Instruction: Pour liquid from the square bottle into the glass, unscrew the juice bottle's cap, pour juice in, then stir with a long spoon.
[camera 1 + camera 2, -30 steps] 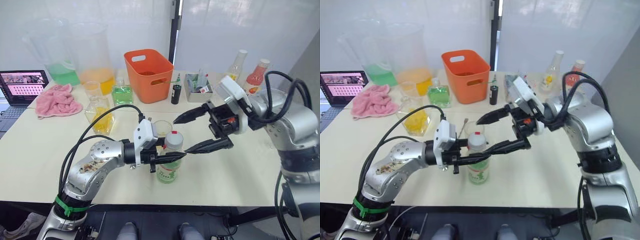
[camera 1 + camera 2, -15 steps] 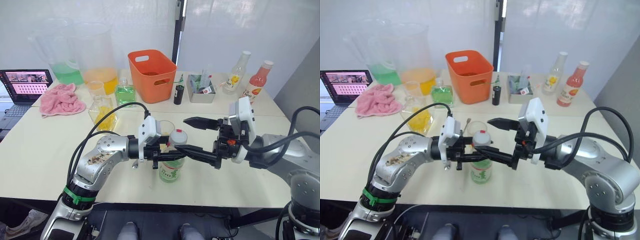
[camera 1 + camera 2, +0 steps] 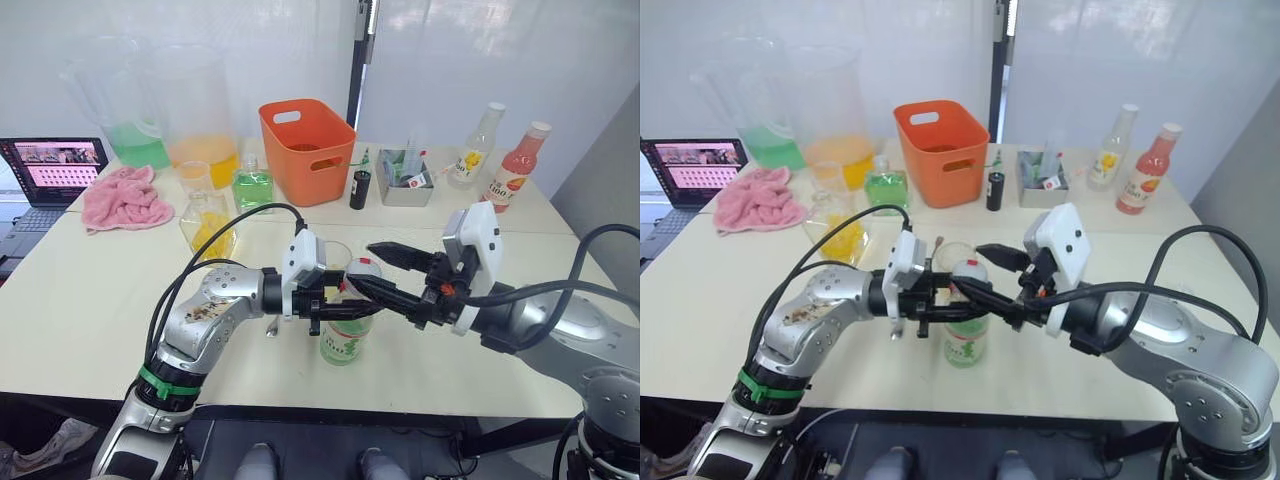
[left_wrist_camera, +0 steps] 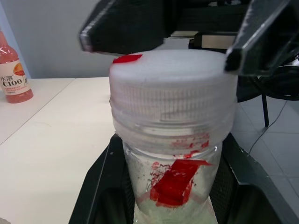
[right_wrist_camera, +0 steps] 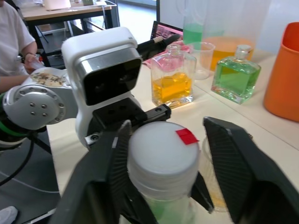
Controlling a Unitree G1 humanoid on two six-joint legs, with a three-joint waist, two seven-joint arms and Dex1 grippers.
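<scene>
a: juice bottle (image 3: 343,335) upright near the front middle of the tabletop (image 3: 80,300), cap (image 3: 362,268) on. left tool (image 3: 335,310) closed on the bottle just under the cap; wrist view shows its fingers (image 4: 100,191) either side of the neck.

b: right tool (image 3: 372,268)?

a: open, its two black fingers straddling the cap, one on the far side, one on the near. small gaps show beside the cap, so i judge it not yet gripped again.

b: glass (image 3: 332,256)?

a: just behind the bottle, touching or nearly so, can't tell which. its contents are unclear from here. long spoon (image 3: 270,322) seems to lie on the tabletop behind the left arm, mostly hidden.

b: step in hand, then?

a: unscrewing, already under way, by my reading. to do it well: centre the right fingers on the cap's ribbed side, not its top edge, then close firmly before any twist. left tool must hold hard so the bottle doesn't spin with the cap.

b: risks?

a: bottle is slim and tall, so a sideways push could tip it into the glass. keep the twist about the bottle's axis and lift straight once the thread lets go. the orange basket (image 3: 303,148) and other bottles at the far side are well apart, no worry there.
</scene>
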